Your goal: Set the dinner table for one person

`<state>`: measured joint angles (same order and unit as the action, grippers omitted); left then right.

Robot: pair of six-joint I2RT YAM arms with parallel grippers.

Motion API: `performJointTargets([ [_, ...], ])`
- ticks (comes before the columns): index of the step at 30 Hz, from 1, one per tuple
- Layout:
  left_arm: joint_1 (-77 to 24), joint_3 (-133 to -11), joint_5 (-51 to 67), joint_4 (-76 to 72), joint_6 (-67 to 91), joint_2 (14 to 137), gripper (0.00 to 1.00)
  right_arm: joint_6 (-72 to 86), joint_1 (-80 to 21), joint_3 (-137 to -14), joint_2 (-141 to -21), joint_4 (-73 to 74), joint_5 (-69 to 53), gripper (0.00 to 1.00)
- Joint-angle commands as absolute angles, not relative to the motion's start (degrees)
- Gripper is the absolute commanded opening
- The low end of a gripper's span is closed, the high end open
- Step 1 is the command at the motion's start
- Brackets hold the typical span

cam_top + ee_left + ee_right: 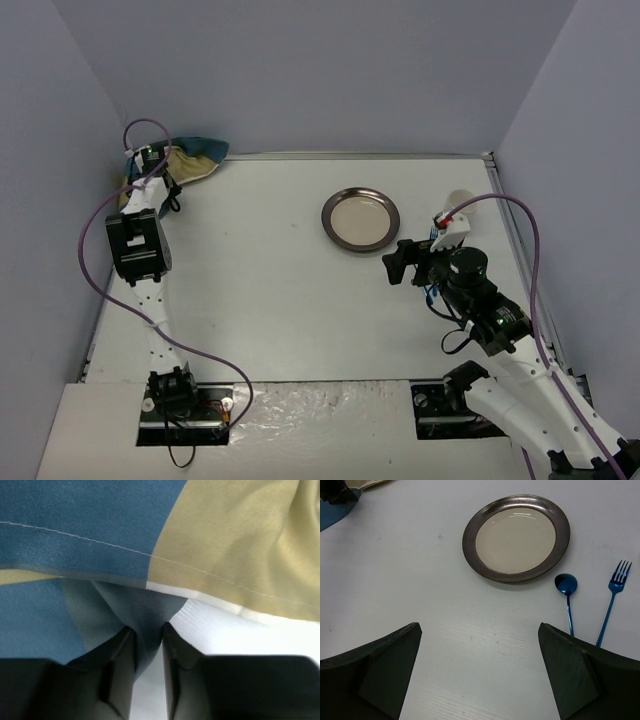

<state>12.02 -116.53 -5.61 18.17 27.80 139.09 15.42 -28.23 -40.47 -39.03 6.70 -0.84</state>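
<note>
The white dinner table (280, 300) carries a dark-rimmed plate (360, 220) at the back middle. The blue-and-tan placemat (195, 160) lies bunched in the back left corner. My left gripper (152, 170) is over it; in the left wrist view the gripper (149, 630) is shut on a blue fold of the placemat (125, 540). My right gripper (405, 265) is open and empty, above the table just right of the plate. In the right wrist view the open gripper (477, 627) faces the plate (516, 537), with a blue spoon (567, 597) and a blue fork (614, 600) to its right.
A pale cup-like object (461, 198) stands at the back right, partly hidden by the right arm. Grey walls close in the table on the left, back and right. A corner of the placemat (332, 515) shows at the top left of the right wrist view.
</note>
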Motion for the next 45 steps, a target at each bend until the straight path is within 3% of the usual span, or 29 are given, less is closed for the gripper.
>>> performJointTargets([
  [1, 12.3, -118.5, -2.0, 18.8, 26.3, 136.1, 0.04, 15.5, -28.6, -41.0, -38.8, 1.8, -1.8, 1.0],
  [2, 12.3, -118.0, -1.4, 19.0, 25.8, 135.0, 0.0, 15.4, -28.6, -41.2, -38.7, 1.8, -1.9, 1.0],
  [13, 4.3, -111.8, -5.3, 36.9, 17.6, 107.2, 0.0, 15.5, -28.6, -46.2, -40.5, 2.2, -6.1, 1.0],
  [18, -5.7, -99.7, -8.1, 41.6, 15.5, 90.9, 0.0, 16.1, -28.6, -48.1, -43.4, 2.4, -9.7, 1.0],
  [24, -25.4, -75.1, -10.3, 40.6, 18.8, 73.5, 0.0, 17.7, -28.7, -46.9, -46.5, 2.1, -9.5, 1.0],
  [31, -47.2, -57.9, -15.0, 39.6, 29.5, 70.1, 0.0, 19.6, -28.8, -43.5, -50.3, 0.4, -9.7, 1.0],
  [37, -65.0, -57.4, -21.5, 37.2, 36.2, 74.2, 0.0, 22.8, -29.0, -41.0, -54.9, -4.6, -9.2, 1.0],
  [45, -78.7, -61.6, -24.6, 35.1, 33.9, 83.2, 0.03, 23.7, -29.3, -41.6, -61.3, -7.7, -7.9, 1.0],
])
